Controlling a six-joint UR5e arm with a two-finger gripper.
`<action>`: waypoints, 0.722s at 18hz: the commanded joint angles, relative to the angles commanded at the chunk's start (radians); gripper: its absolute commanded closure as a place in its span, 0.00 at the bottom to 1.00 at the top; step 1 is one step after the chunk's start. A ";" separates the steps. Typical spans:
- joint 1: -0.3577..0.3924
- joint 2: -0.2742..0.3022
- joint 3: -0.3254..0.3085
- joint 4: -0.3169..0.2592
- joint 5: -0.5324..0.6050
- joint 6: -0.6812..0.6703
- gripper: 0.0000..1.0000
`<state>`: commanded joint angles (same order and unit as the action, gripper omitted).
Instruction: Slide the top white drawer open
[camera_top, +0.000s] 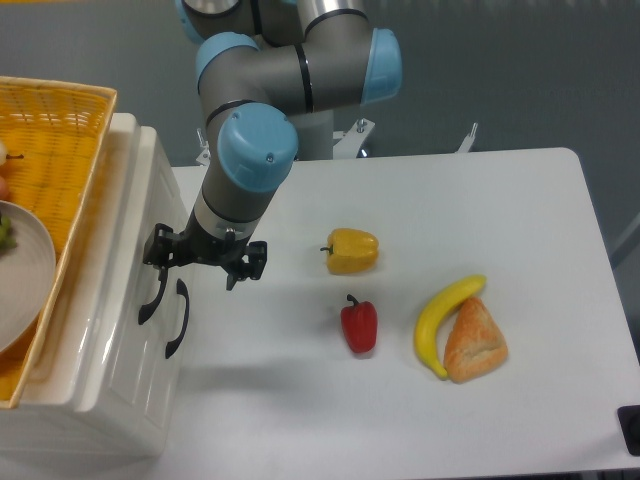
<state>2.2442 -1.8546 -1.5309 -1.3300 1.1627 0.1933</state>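
The top white drawer (122, 285) is the upper panel of the white cabinet at the left, shut flush, with its curved black handle (152, 296) facing the table. A second drawer front with its own black handle (178, 318) sits just below it. My gripper (196, 266) hangs in front of the cabinet at the upper end of the top handle, pointing down. Its black fingers (156, 250) are spread open, and the left one is close beside the handle's top. I cannot tell whether it touches. Nothing is held.
A yellow wicker basket (62, 150) with a grey plate (22, 270) sits on top of the cabinet. On the table lie a yellow pepper (352, 250), a red pepper (359, 324), a banana (443, 322) and a piece of bread (474, 341).
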 joint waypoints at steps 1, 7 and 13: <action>0.000 0.000 0.000 0.002 0.000 0.000 0.00; -0.003 -0.003 -0.002 0.003 0.002 0.000 0.00; -0.009 -0.006 0.000 0.005 0.002 0.000 0.00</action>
<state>2.2350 -1.8607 -1.5309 -1.3254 1.1643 0.1933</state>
